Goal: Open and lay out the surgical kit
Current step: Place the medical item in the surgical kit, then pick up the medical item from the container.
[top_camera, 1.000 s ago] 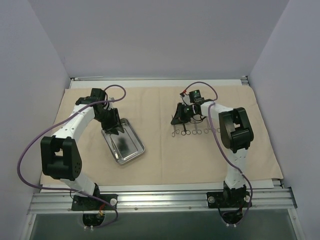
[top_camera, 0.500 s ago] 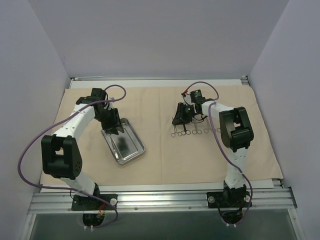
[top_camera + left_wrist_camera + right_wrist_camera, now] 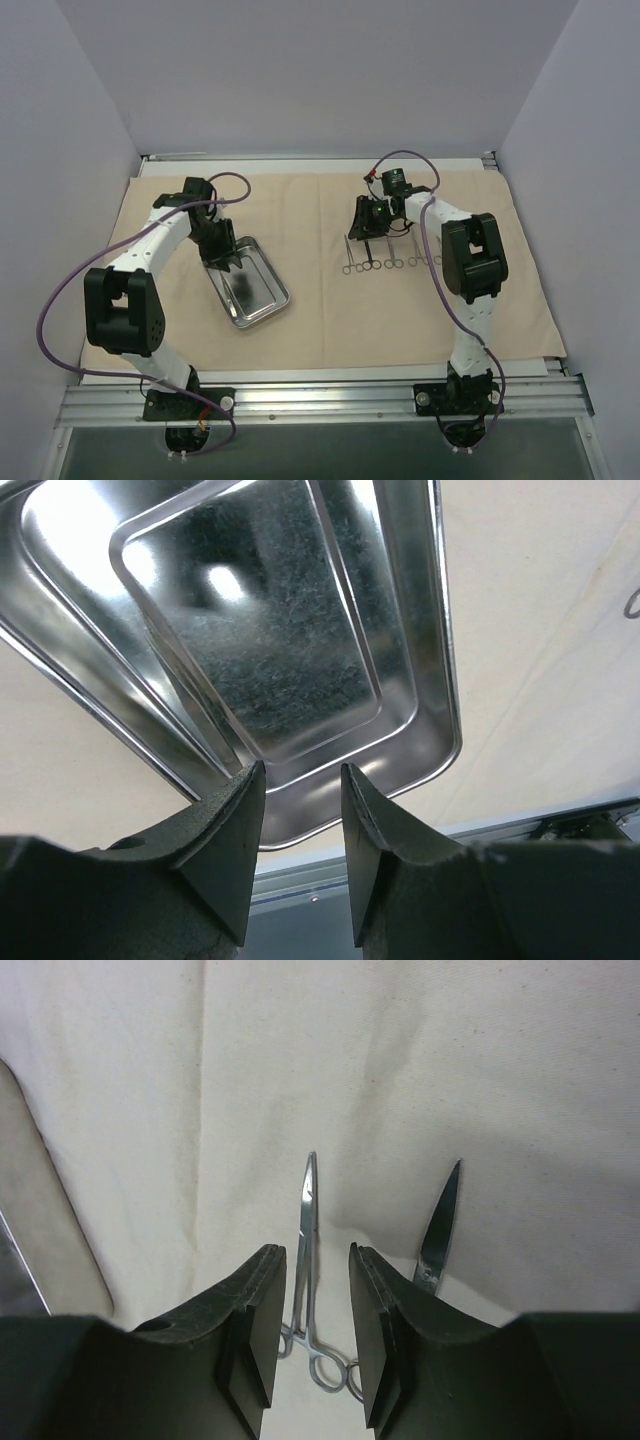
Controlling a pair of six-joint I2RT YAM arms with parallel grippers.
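The beige cloth wrap (image 3: 320, 320) lies spread flat over the table. The shiny steel tray (image 3: 262, 295) rests on its left half, and a slim metal instrument lies in the tray (image 3: 250, 630). My left gripper (image 3: 222, 256) hovers over the tray's far left end; in its own view the left gripper (image 3: 301, 770) is open with nothing between the jaws. Several ring-handled instruments (image 3: 390, 263) lie in a row at centre right. My right gripper (image 3: 360, 232) stands open just above the row's left end. The right gripper (image 3: 312, 1255) straddles a slim forceps (image 3: 308, 1210) that lies free on the cloth, with a scissor blade (image 3: 440, 1220) beside it.
The table's metal rail (image 3: 320, 395) runs along the near edge by the arm bases. Purple walls close in the left, back and right. The cloth (image 3: 400, 1060) beyond the instruments has shallow folds. The tray's edge (image 3: 25, 1250) shows at the left of the right wrist view.
My right gripper has opened and drawn back a little toward the far side, leaving the forceps on the cloth at the left end of the row. The left arm has moved slightly.
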